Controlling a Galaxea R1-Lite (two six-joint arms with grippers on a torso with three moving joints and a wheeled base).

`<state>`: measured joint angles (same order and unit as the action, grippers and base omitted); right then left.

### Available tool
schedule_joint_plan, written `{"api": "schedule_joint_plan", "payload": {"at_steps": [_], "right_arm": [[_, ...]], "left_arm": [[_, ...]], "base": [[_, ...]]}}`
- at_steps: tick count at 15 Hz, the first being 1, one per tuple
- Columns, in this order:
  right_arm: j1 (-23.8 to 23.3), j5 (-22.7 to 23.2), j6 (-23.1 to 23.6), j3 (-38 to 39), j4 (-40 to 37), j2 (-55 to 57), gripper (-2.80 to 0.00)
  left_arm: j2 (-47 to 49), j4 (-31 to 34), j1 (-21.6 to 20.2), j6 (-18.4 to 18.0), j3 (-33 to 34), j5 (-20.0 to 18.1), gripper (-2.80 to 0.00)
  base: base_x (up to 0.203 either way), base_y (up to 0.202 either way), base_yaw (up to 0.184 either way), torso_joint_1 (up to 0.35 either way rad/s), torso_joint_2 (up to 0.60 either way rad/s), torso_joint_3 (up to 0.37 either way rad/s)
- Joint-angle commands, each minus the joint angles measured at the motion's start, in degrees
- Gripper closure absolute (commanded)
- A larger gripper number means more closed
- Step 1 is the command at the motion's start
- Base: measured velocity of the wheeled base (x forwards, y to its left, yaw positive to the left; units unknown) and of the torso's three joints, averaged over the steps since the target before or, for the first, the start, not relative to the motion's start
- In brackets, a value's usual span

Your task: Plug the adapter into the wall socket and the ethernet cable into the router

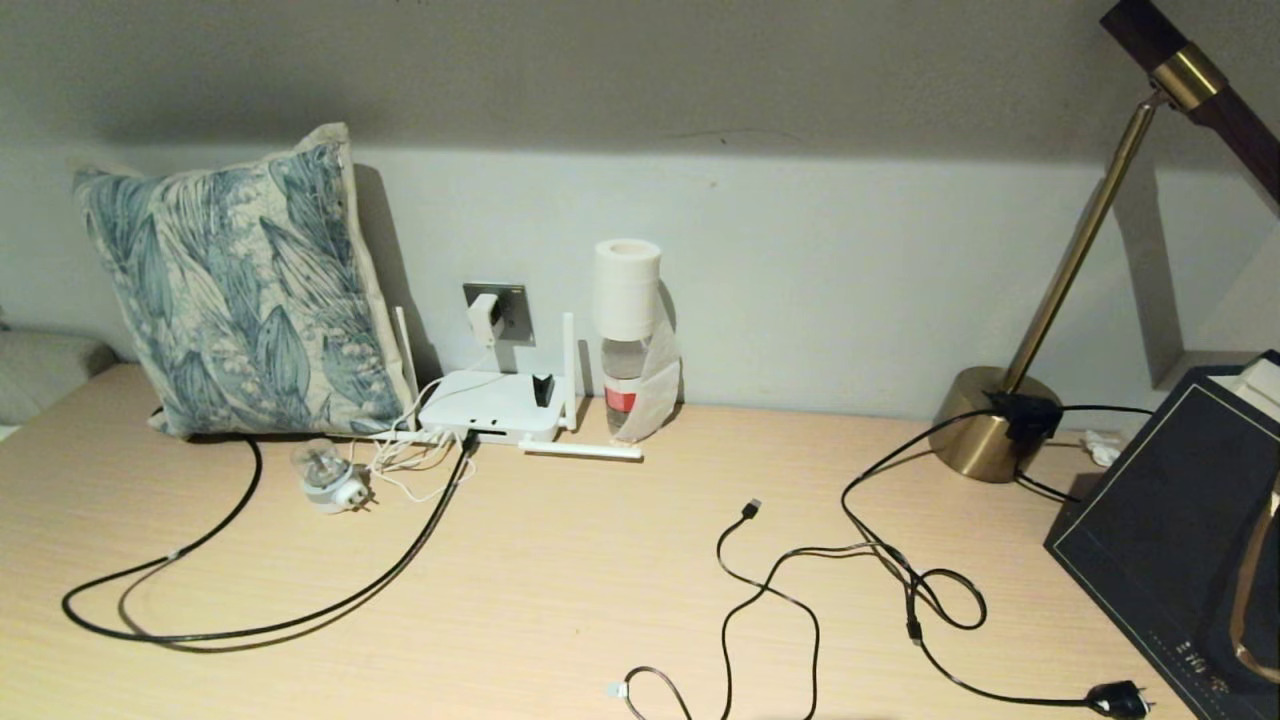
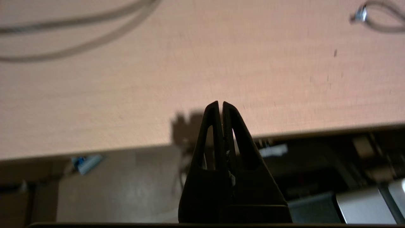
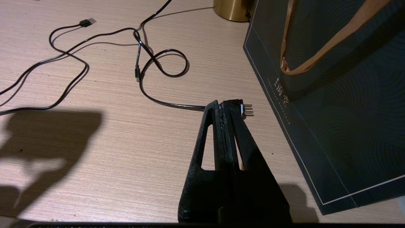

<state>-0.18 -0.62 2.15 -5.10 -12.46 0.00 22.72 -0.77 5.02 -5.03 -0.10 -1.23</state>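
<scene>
Black left hand (image 2: 220, 104) pressed shut, empty, over the table (image 2: 202, 72) edge; right hand (image 3: 224, 103) likewise closed, above the tabletop

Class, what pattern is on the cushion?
Blue-grey leaves on cream; the cushion shows best in the head view.

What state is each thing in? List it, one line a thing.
adapter: plugged into the wall socket.
ethernet cable: one end at the router front edge.
travel plug: loose on the desk.
USB cable: unplugged.
pronged plug: unplugged.
left gripper: shut, empty.
right gripper: shut, empty.
</scene>
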Motion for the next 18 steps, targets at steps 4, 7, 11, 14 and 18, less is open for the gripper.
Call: {"api": "schedule_joint_plan", "payload": {"at_steps": [4,7,11,14,18], "right_arm": [[0.01,0.01,-0.04,0.00,-0.03,0.08,0.00],[0.01,0.01,0.00,0.00,-0.02,0.04,0.00],[0.01,-0.08,0.13,0.17,-0.02,0.00,0.00],[0.01,-0.08,-0.15,0.03,-0.02,0.09,0.00],[0.01,0.01,-0.83,0.00,-0.02,0.02,0.00]], "left_arm": [[-22.87,-1.37,-4.59,-1.79,0.80,-1.09,0.00],[-22.63,-1.65,-4.84,6.88,0.89,1.25,0.00],[-22.63,-1.69,-4.84,7.05,0.89,1.32,0.00],[-22.63,-1.69,-4.84,7.05,0.89,1.32,0.00],[-22.63,-1.69,-4.84,7.05,0.89,1.32,0.00]], "base": [[0.000,0.000,0.000,0.000,0.00,0.000],[0.000,0.000,0.000,0.000,0.00,0.000],[0.000,0.000,0.000,0.000,0.00,0.000],[0.000,0.000,0.000,0.000,0.00,0.000],[0.000,0.000,0.000,0.000,0.00,0.000]]}}
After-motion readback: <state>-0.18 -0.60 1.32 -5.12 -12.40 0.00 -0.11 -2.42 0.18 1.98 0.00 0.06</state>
